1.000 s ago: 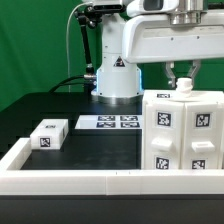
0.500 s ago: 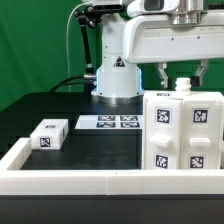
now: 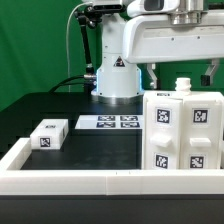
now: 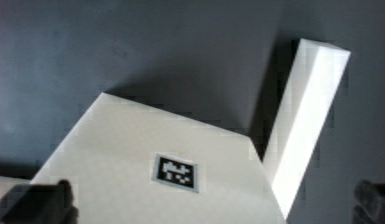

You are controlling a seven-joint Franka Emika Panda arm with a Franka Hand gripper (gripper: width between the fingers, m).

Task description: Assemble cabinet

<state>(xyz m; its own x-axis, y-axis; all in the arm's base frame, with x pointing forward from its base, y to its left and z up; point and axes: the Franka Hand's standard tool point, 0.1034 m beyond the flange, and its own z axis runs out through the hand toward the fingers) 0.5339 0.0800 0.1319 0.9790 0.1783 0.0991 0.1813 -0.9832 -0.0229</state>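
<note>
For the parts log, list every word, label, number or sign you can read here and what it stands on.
No words or numbers can be read anywhere.
cabinet body: black-and-white square tags, patterns only, no letters.
small block: one such tag, pattern only.
marker board: several tags, patterns only.
white panel in the wrist view: one tag, a blurred pattern, no text.

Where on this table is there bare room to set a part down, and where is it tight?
Bare black table lies between the small tagged block and the cabinet body, from the marker board to the front rail. Crowded on the exterior view's right: cabinet body beside the rail, end effector above it.
</note>
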